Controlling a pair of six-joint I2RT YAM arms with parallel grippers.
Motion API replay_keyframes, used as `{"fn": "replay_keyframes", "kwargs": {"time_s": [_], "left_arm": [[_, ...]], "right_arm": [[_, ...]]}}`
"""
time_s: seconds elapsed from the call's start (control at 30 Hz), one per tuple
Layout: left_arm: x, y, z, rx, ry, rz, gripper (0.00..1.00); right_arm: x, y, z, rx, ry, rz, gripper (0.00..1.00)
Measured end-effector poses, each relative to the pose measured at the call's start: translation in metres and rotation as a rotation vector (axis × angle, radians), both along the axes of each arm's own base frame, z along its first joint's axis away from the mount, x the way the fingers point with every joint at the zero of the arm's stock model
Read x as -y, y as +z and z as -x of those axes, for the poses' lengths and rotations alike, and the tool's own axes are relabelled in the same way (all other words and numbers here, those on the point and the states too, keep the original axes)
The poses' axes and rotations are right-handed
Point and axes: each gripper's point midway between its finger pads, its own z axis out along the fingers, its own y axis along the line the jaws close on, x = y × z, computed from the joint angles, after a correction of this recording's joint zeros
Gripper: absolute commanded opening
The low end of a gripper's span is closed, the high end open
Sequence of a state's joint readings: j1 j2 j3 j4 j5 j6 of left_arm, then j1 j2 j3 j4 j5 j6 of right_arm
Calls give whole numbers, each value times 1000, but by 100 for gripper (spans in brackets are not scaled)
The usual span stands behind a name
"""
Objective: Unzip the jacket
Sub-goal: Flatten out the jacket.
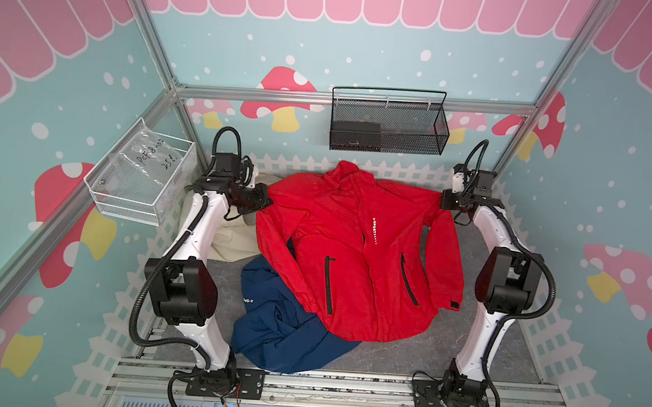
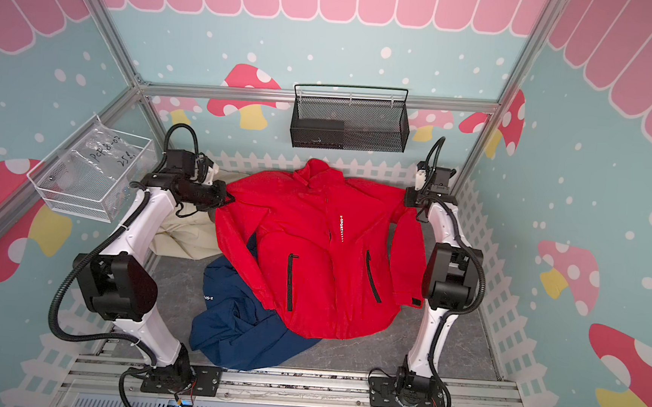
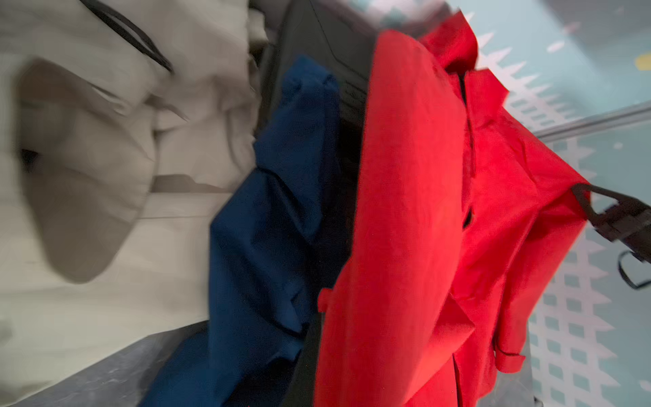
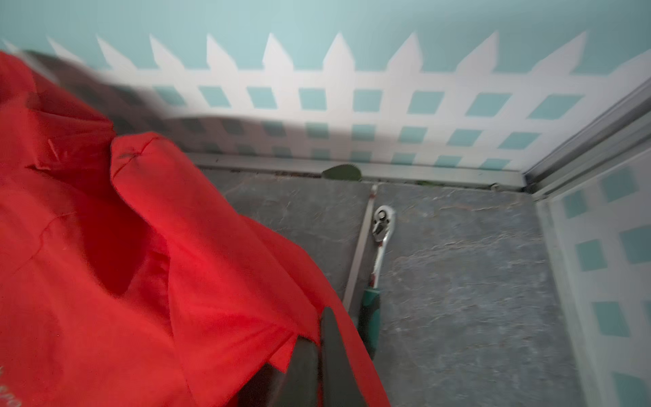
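Note:
The red jacket (image 1: pixel 356 250) lies front up in both top views, its middle zipper shut from collar to hem. Its two shoulders are raised off the grey table. My left gripper (image 1: pixel 264 203) is shut on the jacket's shoulder at the left, also seen in a top view (image 2: pixel 231 198). My right gripper (image 1: pixel 444 199) is shut on the opposite shoulder. In the right wrist view the dark fingers (image 4: pixel 334 352) pinch red cloth (image 4: pixel 141 264). In the left wrist view the jacket (image 3: pixel 405 211) hangs stretched towards the right gripper (image 3: pixel 583 193); my own jaws are mostly hidden by cloth.
A navy garment (image 1: pixel 280 327) lies under the jacket's lower left, and a cream one (image 1: pixel 231 237) behind the left arm. A black mesh basket (image 1: pixel 388 126) hangs on the back wall, a white wire basket (image 1: pixel 141 176) on the left wall. A ratchet wrench (image 4: pixel 379 239) lies by the back right corner.

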State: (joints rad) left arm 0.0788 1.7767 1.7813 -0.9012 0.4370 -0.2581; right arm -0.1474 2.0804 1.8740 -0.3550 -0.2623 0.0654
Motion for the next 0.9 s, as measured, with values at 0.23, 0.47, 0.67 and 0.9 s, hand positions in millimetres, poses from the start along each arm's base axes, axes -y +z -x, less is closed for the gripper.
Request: {"fn": "replay_keyframes", "kwargs": {"time_s": [0.23, 0.47, 0.67, 0.9], "left_arm": [[-19, 39, -11, 74, 52, -42, 38], [-30, 31, -21, 65, 73, -75, 78], [-11, 74, 8, 156, 47, -90, 78], [81, 84, 82, 153, -153, -26, 74]], "right_arm": [[-7, 18, -4, 38, 26, -34, 62], [-18, 16, 20, 14, 54, -92, 82], [-45, 42, 99, 24, 80, -190, 76], [-89, 30, 156, -16, 167, -253, 73]]}}
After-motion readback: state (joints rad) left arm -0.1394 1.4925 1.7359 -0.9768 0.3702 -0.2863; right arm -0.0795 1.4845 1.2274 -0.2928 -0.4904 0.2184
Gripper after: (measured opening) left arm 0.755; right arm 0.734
